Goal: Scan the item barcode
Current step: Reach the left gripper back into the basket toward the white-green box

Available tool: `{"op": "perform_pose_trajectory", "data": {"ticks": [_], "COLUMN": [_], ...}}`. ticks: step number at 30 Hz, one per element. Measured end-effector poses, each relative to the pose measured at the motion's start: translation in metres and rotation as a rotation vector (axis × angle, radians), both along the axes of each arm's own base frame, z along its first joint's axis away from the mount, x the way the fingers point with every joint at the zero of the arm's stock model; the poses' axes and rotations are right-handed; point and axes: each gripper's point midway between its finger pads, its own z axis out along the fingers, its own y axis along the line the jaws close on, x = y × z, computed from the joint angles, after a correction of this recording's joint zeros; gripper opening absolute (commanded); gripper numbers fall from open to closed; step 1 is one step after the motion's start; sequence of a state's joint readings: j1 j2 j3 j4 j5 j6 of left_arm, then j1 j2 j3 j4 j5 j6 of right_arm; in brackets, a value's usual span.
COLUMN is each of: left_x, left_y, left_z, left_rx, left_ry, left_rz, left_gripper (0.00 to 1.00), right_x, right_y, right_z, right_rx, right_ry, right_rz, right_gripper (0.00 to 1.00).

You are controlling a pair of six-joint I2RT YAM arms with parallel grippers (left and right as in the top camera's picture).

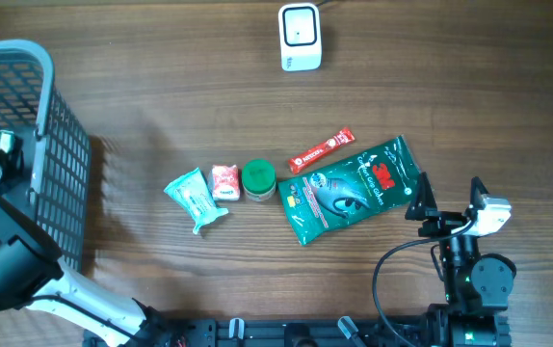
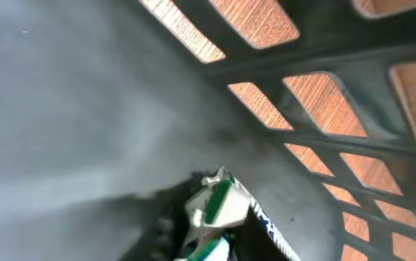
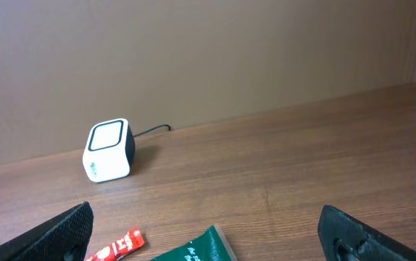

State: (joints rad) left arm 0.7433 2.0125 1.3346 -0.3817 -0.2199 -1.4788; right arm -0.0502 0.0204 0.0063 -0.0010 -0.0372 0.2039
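Overhead view: green pack (image 1: 349,188), slanted near-left to far-right, is located just left of wide-open right gripper (image 1: 448,188); left gripper (image 1: 2,146) state cannot be told.

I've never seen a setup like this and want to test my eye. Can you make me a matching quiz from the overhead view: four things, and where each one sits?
Things:
1 white scanner
2 grey basket
3 green 3M pack
4 green-lidded jar

Places:
A right end of the row of goods
B far left side
C between the small red packet and the big pack
D top centre, alone

Pairs: 1-D, 2-B, 3-A, 4-C
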Motion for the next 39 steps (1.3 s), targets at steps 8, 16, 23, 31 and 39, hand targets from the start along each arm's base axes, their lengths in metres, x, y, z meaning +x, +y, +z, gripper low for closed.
{"op": "perform_pose_trajectory", "data": {"ticks": [8,16,23,31,39], "left_x": [-0.001,-0.032,-0.068,-0.036,0.003], "left_y": [-0.007,-0.046,-0.06,-0.077,-0.113], "left_z": [0.0,0.024,0.043,0.043,0.02], "left_rx": [-0.029,-0.14,-0.153,-0.166,-0.166], "left_ry": [0.012,0.095,0.209,0.138,0.169], "left_rz": [-0.023,-0.051,-0.023,-0.106,-0.229], "left_gripper": [0.04,0.11,0.96,1.0,0.91], "right_x": [0.0,0.0,0.0,0.0,0.0], "right_y": [0.0,0.0,0.0,0.0,0.0], "right_z": [0.0,0.0,0.0,0.0,0.0], "right_rx": [0.0,0.0,0.0,0.0,0.0], "right_ry": [0.0,0.0,0.0,0.0,0.0], "right_rz": [0.0,0.0,0.0,0.0,0.0], "right_gripper": [1.0,1.0,1.0,0.99,1.0]}}
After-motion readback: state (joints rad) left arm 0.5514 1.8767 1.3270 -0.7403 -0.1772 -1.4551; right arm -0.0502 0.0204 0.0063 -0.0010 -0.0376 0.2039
